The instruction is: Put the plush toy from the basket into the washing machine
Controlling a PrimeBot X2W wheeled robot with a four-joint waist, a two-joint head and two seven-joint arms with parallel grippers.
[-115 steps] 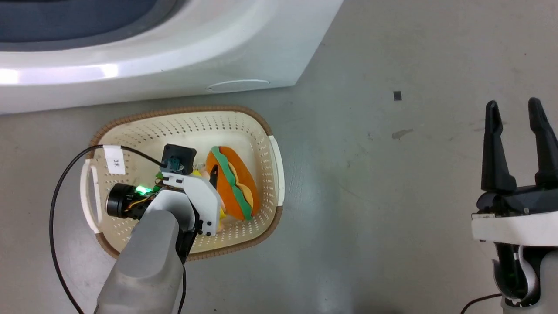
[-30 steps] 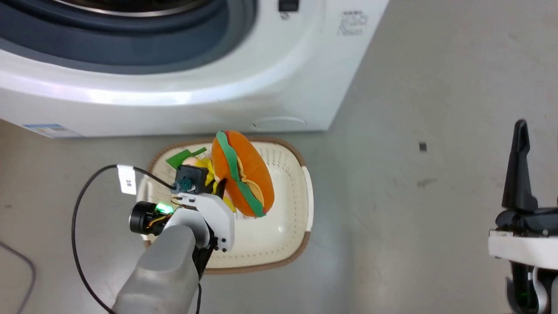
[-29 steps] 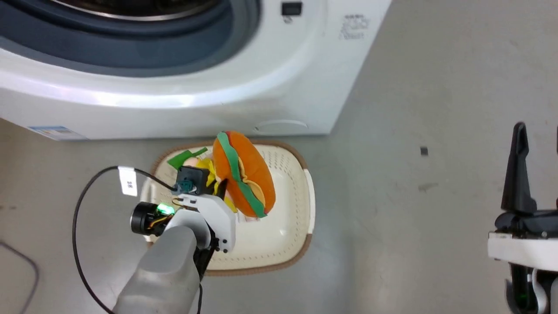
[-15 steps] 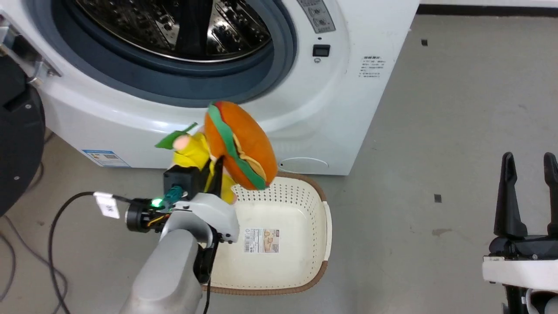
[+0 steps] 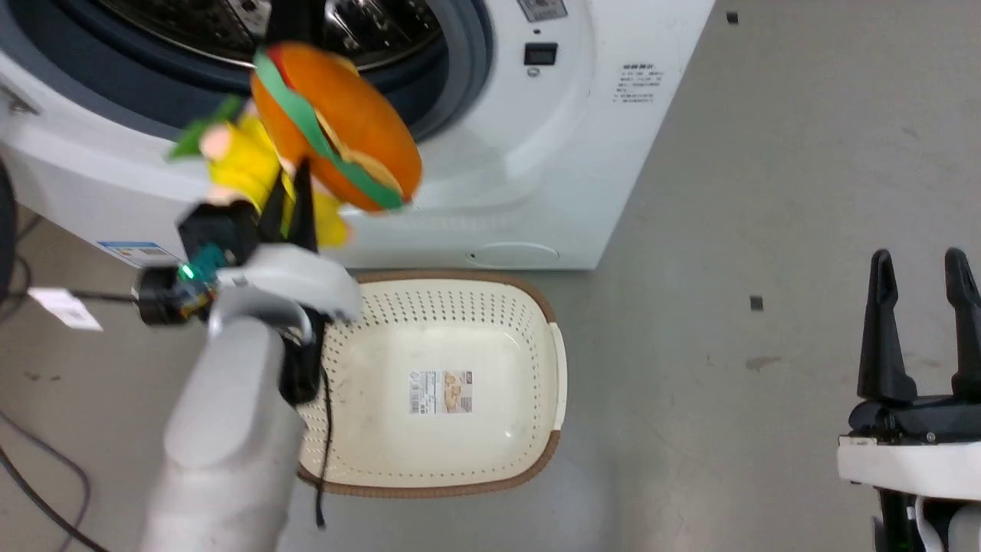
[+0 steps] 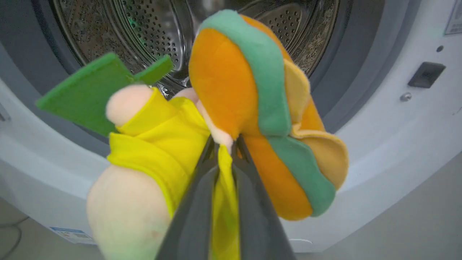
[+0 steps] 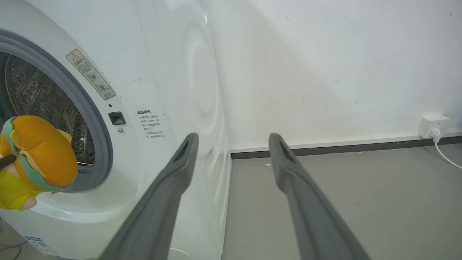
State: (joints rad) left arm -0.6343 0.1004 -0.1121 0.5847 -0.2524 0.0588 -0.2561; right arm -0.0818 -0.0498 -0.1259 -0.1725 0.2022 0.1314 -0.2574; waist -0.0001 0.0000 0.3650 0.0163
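The left claw grips the plush toy, green-banded orange burger with yellow figure, before the washing machine; right claw released.

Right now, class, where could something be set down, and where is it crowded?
Free: the basket bottom, bare but for its label; the floor between basket and right fingers. Crowded: the mouth of the washing machine, where the left fingers hold the plush toy; the left arm covers the basket's left rim.
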